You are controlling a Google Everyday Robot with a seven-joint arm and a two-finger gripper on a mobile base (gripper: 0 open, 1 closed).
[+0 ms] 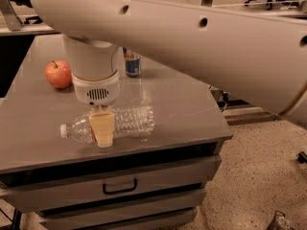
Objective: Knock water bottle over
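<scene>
Here, in the camera view, the water bottle (130, 121) lies on its side near the front edge of the grey tabletop (184, 104). Its white cap (63, 131) points to the left of the picture and its ribbed clear body stretches to the right. The gripper (101, 132) hangs straight down over the bottle's cap-end half, and its tan tip overlaps the bottle from the front, stopping short of the tabletop. Whether it is grasping the bottle or standing released against it cannot be told from this angle.

Above the tip sits the white round wrist housing (96, 75) with a small vent grille. The thick pale arm (201, 37) runs from it across the top of the picture to the right.

A red apple (58, 74) rests on the tabletop farther back on the left, well apart from the bottle. A slim silver-and-blue can (132, 63) stands upright to the right of the wrist, partly hidden by the arm.

Below the tabletop are grey drawers (158, 178), the upper one with a dark handle (120, 187). A speckled floor (261, 176) shows to the right.
</scene>
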